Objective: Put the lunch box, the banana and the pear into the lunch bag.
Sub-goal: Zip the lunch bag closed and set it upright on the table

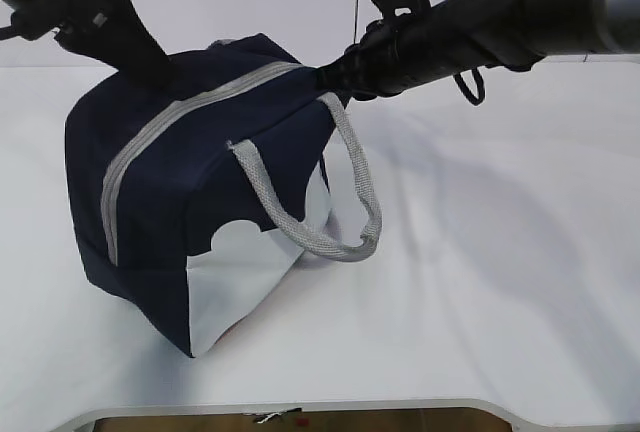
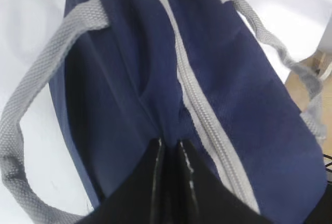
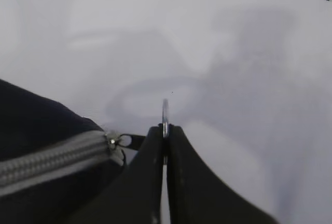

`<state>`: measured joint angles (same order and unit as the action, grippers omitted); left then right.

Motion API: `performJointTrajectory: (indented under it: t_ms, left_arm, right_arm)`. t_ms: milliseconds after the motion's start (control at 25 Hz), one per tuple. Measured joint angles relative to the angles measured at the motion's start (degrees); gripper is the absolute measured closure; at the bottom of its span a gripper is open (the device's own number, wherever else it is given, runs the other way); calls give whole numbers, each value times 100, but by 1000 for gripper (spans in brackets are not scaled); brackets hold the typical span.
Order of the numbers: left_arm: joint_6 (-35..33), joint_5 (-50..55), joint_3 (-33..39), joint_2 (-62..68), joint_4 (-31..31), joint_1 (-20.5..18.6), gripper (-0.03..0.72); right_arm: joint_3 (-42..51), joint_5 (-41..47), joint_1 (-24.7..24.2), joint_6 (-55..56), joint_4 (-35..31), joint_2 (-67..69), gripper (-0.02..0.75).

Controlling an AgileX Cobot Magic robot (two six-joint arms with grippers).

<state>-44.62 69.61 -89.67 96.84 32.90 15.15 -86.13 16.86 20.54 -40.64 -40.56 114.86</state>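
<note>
The navy lunch bag (image 1: 180,192) stands tilted on the white table, and its grey zipper (image 1: 190,107) is shut along the length that shows. My left gripper (image 2: 168,142) is shut on a fold of the bag's navy fabric beside the zipper (image 2: 199,105). In the exterior view it meets the bag's upper left part. My right gripper (image 3: 165,128) is shut on the thin metal zipper pull, next to the slider (image 3: 112,141) at the bag's end. It shows in the exterior view (image 1: 328,77) at the bag's top right. The lunch box, banana and pear are out of view.
One grey webbing handle (image 1: 340,222) hangs down the bag's front over the white side panel (image 1: 250,282); the other (image 2: 31,105) lies off the far side. The table's front edge (image 1: 300,407) runs along the bottom of the exterior view.
</note>
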Motion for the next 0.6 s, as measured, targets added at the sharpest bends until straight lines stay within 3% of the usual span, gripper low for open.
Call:
performJointTrajectory:
  t_ms: [240, 360, 480, 600]
  left_arm:
    - [271, 47, 0, -27, 0, 0, 619]
    - [398, 68, -42, -40, 162, 0, 461]
    - [632, 68, -239, -49, 239, 0, 249]
    - [788, -27, -379, -63, 269, 0, 162]
  right_arm:
    - [-12, 708, -43, 0, 31, -367, 721]
    - [-115, 1056, -43, 0, 45, -407, 721]
    - [-248, 1230, -43, 0, 56, -407, 721]
    - [-381, 1303, -43, 0, 76, -407, 721]
